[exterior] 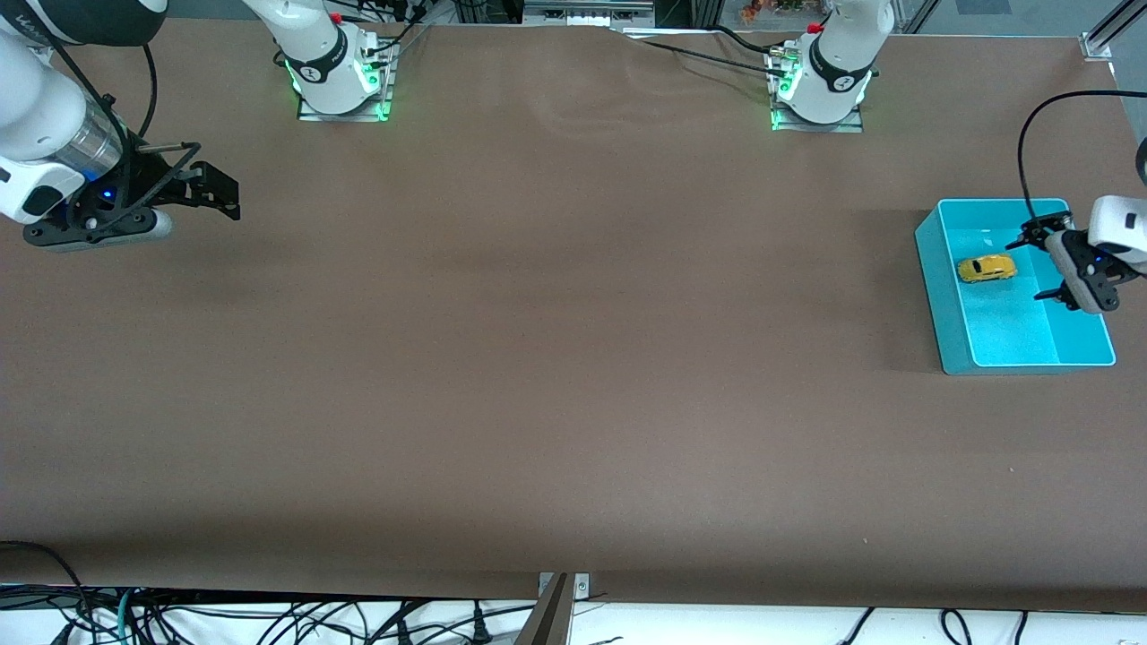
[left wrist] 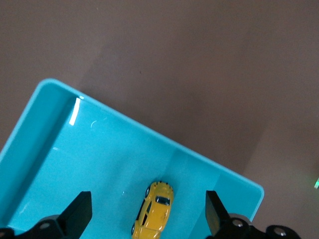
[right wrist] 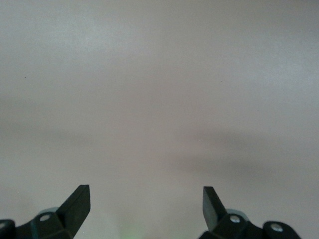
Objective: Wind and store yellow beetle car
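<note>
The yellow beetle car [exterior: 987, 268] lies on its wheels inside the turquoise bin [exterior: 950, 296] at the left arm's end of the table. My left gripper [exterior: 1038, 265] hangs over the bin, open and empty, high above the car and apart from it. In the left wrist view the car [left wrist: 153, 211] shows on the bin floor [left wrist: 75, 149] between the two spread fingers of the left gripper [left wrist: 148, 199]. My right gripper [exterior: 228, 199] waits open and empty over bare table at the right arm's end; its wrist view [right wrist: 146, 194] shows only table.
The brown table [exterior: 556, 358] spreads wide between the two arms. The arm bases [exterior: 340, 81] [exterior: 820, 90] stand along the table's edge farthest from the front camera. Cables hang below the edge nearest the camera [exterior: 269, 618].
</note>
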Available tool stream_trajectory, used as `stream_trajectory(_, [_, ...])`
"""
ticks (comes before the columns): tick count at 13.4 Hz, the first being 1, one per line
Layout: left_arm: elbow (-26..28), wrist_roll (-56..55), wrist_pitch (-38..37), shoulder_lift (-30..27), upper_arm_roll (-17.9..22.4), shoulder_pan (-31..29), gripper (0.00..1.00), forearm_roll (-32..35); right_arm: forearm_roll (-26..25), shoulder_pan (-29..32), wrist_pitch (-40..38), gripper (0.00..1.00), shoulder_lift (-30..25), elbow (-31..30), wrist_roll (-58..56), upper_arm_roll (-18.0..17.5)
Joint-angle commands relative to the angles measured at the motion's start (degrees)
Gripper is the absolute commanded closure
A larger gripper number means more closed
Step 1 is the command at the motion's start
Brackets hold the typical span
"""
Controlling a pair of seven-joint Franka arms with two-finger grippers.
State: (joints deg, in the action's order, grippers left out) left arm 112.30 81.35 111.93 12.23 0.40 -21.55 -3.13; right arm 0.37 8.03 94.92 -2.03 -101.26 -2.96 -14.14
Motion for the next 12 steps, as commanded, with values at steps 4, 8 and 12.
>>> stream_trajectory(4, [-6.1, -25.4, -4.9, -3.4, -9.7, 2.3, 0.00, 0.2, 0.5, -0.2, -1.1, 0.00, -0.5, 0.0, -0.3, 0.3])
stream_trajectory(8, [-10.8, -51.4, -7.7, -6.1, -14.5, 4.8, 0.00, 0.2, 0.5, -0.2, -1.0, 0.00, -0.5, 0.0, -0.4, 0.3])
stream_trajectory(12, [-19.1, -68.6, -16.4, -6.6, -14.2, 12.0, 0.00, 0.8, 0.5, -0.2, -1.0, 0.00, -0.5, 0.0, -0.3, 0.3])
